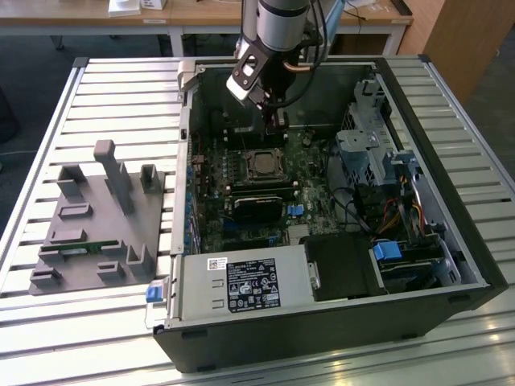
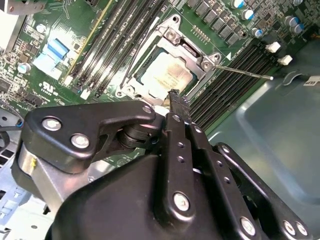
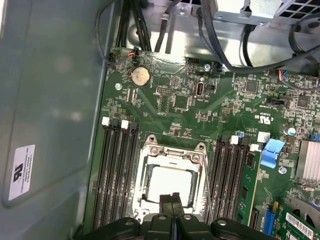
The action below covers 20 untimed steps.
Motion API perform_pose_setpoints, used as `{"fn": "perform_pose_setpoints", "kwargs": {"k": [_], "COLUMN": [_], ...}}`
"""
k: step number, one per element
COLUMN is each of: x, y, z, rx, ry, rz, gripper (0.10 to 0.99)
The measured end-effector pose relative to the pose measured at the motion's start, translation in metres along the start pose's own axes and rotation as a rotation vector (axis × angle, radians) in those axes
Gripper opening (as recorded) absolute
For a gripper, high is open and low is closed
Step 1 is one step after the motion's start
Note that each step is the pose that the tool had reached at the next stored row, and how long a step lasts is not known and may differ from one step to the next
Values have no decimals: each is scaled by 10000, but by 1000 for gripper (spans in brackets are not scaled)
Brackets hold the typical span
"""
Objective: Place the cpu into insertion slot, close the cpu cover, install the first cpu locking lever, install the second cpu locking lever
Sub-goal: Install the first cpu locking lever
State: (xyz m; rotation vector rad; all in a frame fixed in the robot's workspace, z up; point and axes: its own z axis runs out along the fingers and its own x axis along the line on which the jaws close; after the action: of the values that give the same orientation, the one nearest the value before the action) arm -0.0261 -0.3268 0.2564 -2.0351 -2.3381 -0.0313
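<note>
Your gripper [image 1: 278, 122], fingers pressed together and empty, hangs at the slot [image 1: 264, 165] rim. The cpu [image 3: 170, 182] lies in the slot, framed by the cover [image 3: 146, 180]; likely light, stiff and fragile, it wants holding by its edges only.

Bright even light; glare on slatted table [image 1: 105, 334]; case interior [image 1: 219, 103] dimmer; cpu [image 3: 172, 181] top washed pale.

Up high for the exterior view, looking down at an angle over the slatted surface [image 1: 121, 88] into the whole open case [image 1: 322, 338]. Way closer in both wrist views, peering past the hand [image 3: 172, 197] [image 2: 175, 95] onto the motherboard [image 3: 175, 95] [image 2: 60, 75]. Shared by all three: insertion slot [image 1: 263, 163] [image 3: 145, 172] [image 2: 172, 32] and flanking memory slots [image 3: 120, 175] [image 2: 120, 40].
</note>
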Motion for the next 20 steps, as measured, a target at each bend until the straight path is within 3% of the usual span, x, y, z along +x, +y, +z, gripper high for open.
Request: {"fn": "perform_pose_setpoints", "kwargs": {"k": [20], "x": [0], "y": [0], "z": [0], "rx": [27], "ry": [-8], "rz": [-609], "gripper": [106]}}
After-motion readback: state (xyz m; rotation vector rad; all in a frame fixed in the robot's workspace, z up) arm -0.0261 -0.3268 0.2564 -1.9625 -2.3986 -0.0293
